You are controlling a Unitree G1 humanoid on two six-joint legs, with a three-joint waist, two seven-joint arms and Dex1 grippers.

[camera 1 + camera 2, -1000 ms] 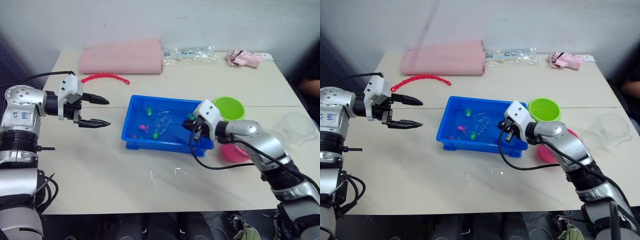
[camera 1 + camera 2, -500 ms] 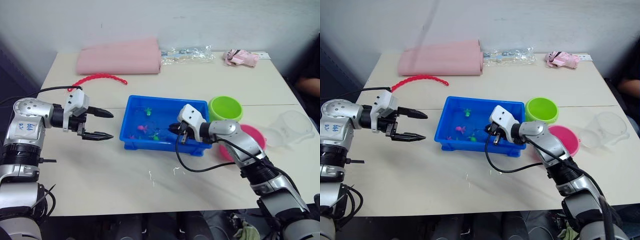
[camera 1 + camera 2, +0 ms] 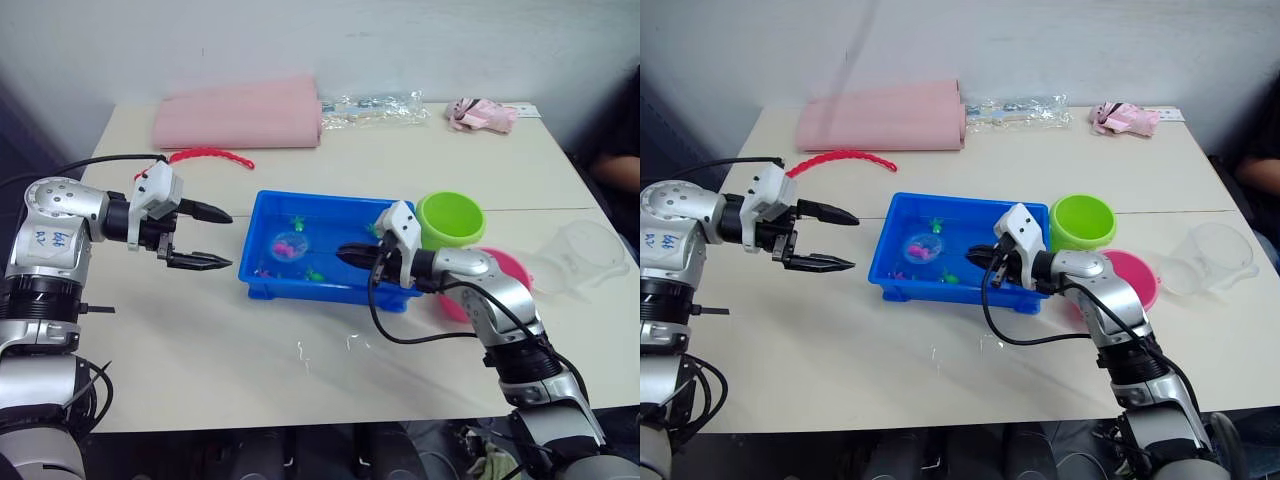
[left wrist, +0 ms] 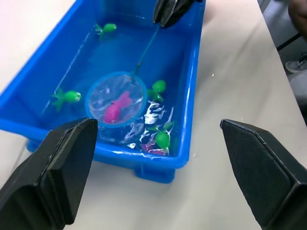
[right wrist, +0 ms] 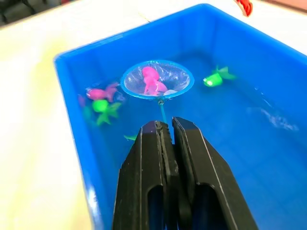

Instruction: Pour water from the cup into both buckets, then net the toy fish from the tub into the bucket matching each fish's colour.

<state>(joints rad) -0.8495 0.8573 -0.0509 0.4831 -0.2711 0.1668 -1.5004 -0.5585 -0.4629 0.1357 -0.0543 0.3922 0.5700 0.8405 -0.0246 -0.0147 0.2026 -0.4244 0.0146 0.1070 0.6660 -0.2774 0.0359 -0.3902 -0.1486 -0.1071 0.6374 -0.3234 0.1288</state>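
The blue tub (image 3: 330, 291) holds water and several toy fish. My right gripper (image 3: 346, 254) is shut on the thin handle of the net (image 3: 287, 244), reaching in over the tub's right end. A pink fish (image 5: 152, 82) lies in the net's mesh, held near the tub's left half. Green fish (image 4: 70, 96) and another pink fish (image 5: 98, 92) float around it. My left gripper (image 3: 232, 240) hangs open and empty just left of the tub. The green bucket (image 3: 451, 218) and pink bucket (image 3: 1137, 278) stand right of the tub. The clear cup (image 3: 585, 257) sits farther right.
A folded pink cloth (image 3: 240, 110), a red wavy strip (image 3: 210, 155), a clear plastic bag (image 3: 378, 103) and a small pink bundle (image 3: 484, 113) lie along the table's back. A person's arm (image 3: 620, 165) shows at the right edge.
The net now holds a pink fish, and its hoop sits over the tub's left half. My right wrist has moved left, farther in over the tub. The left gripper has edged closer to the tub.
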